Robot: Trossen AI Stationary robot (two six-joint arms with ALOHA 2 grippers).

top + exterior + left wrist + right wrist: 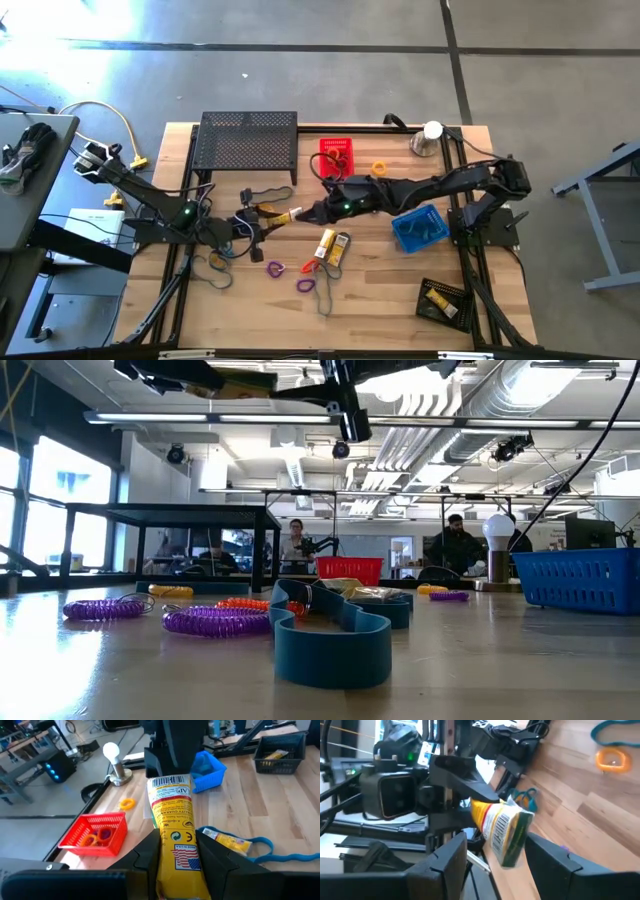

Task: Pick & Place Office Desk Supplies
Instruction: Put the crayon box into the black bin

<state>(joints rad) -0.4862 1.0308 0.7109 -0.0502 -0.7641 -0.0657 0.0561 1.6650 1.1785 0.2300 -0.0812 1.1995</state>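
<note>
A handover is under way above the middle of the worktop [400, 300]. The left tool [180, 865] is clenched on one end of a yellow-and-white packet [172, 815]; the right tool [495, 862] stands released around the other end, fingers either side, not touching. Next, I judge, the right must close before the left lets go. The pale wooden worktop carries coiled loops [215, 622], a red basket [337, 153] and a blue bin [420, 228]; people sit in the room behind.
</note>
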